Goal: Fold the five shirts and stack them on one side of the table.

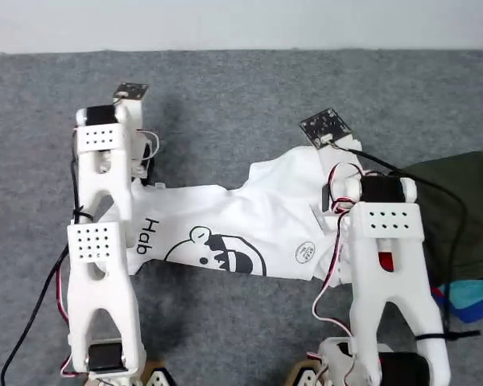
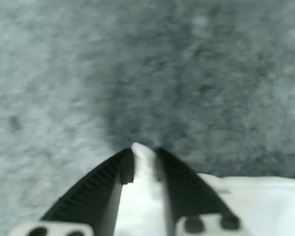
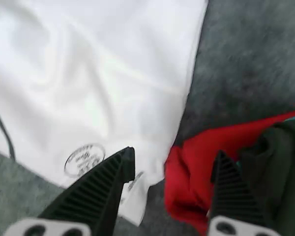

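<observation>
High view has the white fabric shirt with a black cartoon print [image 1: 249, 217] lying rumpled and unfolded between both arms; I judge folding well under way, with a stack made at the right. Left gripper [image 2: 143, 156] pinches its white edge. Right gripper [image 3: 176, 156] hangs spread over the hem; its wrist view reveals a crumpled red garment [image 3: 191, 182] between its fingers, arm-covered from above.

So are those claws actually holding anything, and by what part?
The left gripper is shut on the white shirt, pinching it at an edge. The right gripper is open, holding nothing.
</observation>
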`<state>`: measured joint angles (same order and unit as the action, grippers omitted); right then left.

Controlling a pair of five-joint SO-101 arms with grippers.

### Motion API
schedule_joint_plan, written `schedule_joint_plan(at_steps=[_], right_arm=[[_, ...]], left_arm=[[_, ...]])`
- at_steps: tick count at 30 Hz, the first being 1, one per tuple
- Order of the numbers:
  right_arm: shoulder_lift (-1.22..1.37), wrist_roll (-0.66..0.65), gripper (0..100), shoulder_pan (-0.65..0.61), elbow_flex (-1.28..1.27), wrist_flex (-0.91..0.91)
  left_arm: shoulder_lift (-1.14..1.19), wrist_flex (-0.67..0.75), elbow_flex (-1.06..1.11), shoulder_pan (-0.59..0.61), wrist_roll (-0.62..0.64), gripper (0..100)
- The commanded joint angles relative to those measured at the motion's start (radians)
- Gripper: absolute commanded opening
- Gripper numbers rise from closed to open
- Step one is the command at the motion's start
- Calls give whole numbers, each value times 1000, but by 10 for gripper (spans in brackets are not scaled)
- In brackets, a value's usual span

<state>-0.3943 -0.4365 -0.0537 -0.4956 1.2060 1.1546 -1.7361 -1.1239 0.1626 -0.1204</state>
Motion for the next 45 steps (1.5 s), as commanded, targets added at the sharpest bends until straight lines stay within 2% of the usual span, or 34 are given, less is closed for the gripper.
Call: schedule_joint_plan(at_steps=[1, 7, 13, 21, 27, 30, 32, 34, 36, 39, 45], right_arm=[[1, 46, 240, -5, 35, -136], [194, 152, 210, -47, 107, -325], [605, 155, 224, -104, 482, -321], [1135, 155, 223, -99, 1096, -139], [1422, 149, 220, -73, 1482, 2], [1535, 147, 137, -48, 1649, 48], [1592, 146, 6, -38, 1757, 111], [1629, 147, 36, -31, 1870, 200], [1644, 152, 3, -31, 1998, 283], [1643, 153, 9, -38, 2188, 400], [1463, 149, 10, -35, 2179, 544]], left_arm=[[-8, -15, -27, 6, 6, 13], [3, -11, -25, 5, 20, 12], [32, 12, -35, 2, 69, 12], [43, 2, -62, 5, 69, 12], [43, 2, -62, 5, 69, 12], [44, 2, -62, 5, 69, 12], [44, 2, -62, 5, 69, 12], [44, 0, -62, 5, 69, 12], [44, 0, -62, 5, 69, 12], [34, -14, -71, 6, 71, 12], [-189, -20, -108, 5, 137, 12]])
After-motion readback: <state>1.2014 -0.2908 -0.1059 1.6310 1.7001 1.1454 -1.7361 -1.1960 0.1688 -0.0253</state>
